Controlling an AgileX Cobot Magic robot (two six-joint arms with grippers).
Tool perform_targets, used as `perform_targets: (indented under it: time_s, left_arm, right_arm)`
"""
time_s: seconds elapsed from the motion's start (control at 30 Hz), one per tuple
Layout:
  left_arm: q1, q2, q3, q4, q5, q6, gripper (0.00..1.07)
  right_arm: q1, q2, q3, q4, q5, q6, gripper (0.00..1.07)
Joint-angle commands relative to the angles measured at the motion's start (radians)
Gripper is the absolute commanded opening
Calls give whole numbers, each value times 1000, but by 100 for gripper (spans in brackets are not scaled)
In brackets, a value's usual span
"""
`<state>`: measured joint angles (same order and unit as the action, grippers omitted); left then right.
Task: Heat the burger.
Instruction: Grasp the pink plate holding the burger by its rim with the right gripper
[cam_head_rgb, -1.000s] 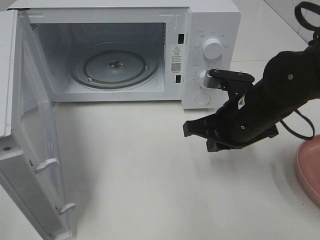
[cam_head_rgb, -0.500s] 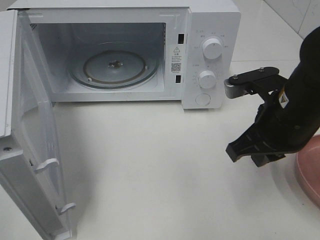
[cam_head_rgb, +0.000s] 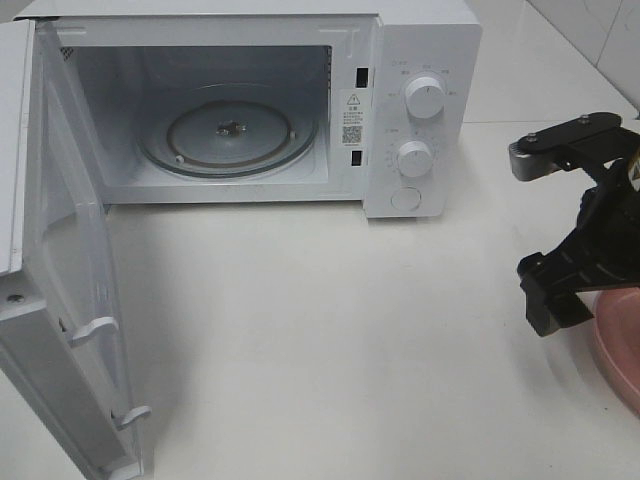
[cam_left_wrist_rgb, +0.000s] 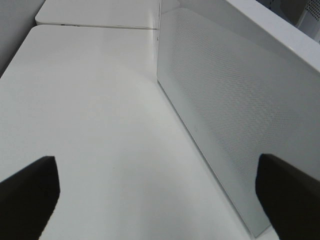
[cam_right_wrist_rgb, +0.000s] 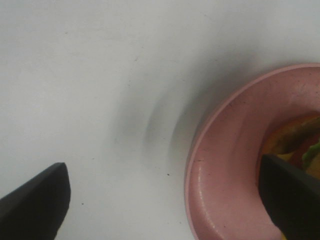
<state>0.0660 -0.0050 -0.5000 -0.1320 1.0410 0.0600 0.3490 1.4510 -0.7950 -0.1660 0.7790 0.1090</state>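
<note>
The burger (cam_right_wrist_rgb: 295, 137) shows only in the right wrist view, as a sliver of orange bun, green lettuce and red filling on the pink plate (cam_right_wrist_rgb: 220, 165), partly behind one fingertip (cam_right_wrist_rgb: 292, 200). My right gripper (cam_right_wrist_rgb: 160, 200) is open and empty, hovering over the plate's near rim. In the high view the right gripper (cam_head_rgb: 560, 290) is at the far right, above the left edge of the pink plate (cam_head_rgb: 618, 345); the burger is out of frame there. My left gripper (cam_left_wrist_rgb: 160, 195) is open and empty beside the microwave door (cam_left_wrist_rgb: 230, 115).
The white microwave (cam_head_rgb: 420, 60) stands at the back with its door (cam_head_rgb: 70, 300) swung wide open to the left. Its glass turntable (cam_head_rgb: 228, 135) holds nothing. White table (cam_head_rgb: 320, 340) stretches in front of it.
My right arm has swung from in front of the microwave's control panel to the right, up over the pink plate's edge. The microwave and its door have not moved.
</note>
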Motion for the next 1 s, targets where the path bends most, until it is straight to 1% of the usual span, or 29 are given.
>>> perform_targets:
  time_s: [0.03, 0.07, 0.1, 0.17, 0.27, 0.73, 0.83, 1.0]
  left_arm:
    - [-5, -19, 3, -4, -6, -1, 100]
    - [-5, -19, 3, -4, -6, -1, 100]
    - [-5, -19, 3, -4, -6, -1, 100]
    - [-5, -19, 3, -4, -6, -1, 100]
    - [-5, -19, 3, -4, -6, -1, 100]
    - [-5, -19, 3, -4, -6, -1, 100]
    - [-5, -19, 3, -4, -6, -1, 100]
    - [-5, -19, 3, -3, -6, -1, 100]
  right_arm:
    - [-49, -2, -2, -12, 10, -9, 99]
    - [-84, -2, -2, -12, 7, -9, 98]
    - [-84, -2, -2, -12, 7, -9, 98]
    - [-118, 19, -1, -9, 2, -7, 97]
    - [-142, 52, -1, 8, -2, -5, 96]
    - [-157, 211, -1, 10, -99, 23, 93]
    - [-177, 241, -1, 13, -104, 31, 93]
    - [-189, 279, 29, 10, -138, 29, 92]
